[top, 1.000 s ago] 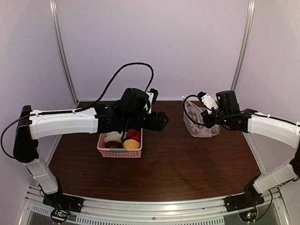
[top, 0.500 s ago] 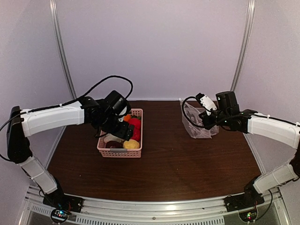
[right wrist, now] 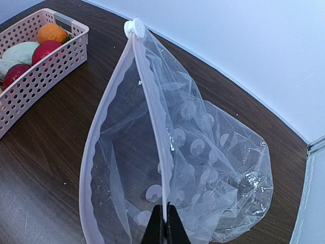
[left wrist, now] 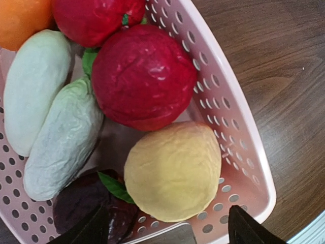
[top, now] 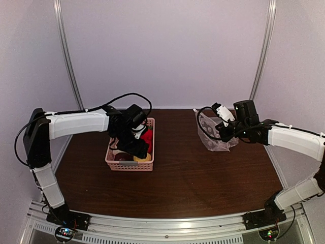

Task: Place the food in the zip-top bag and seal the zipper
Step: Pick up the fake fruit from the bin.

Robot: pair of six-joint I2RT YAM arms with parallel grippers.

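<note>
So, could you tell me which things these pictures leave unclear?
- Top view: the left end effector and its arm cover most of the food in the pink basket.
- Left wrist view: the orange piece is cut by the corner; the dark purple piece sits partly behind the yellow one.
- Right wrist view: the right end effector pinching the zip-top bag is cropped by the bottom edge.

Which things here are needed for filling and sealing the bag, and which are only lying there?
For the job: food, zip-top bag, zipper.
Only lying about: pink basket, which holds the food; table.
</note>
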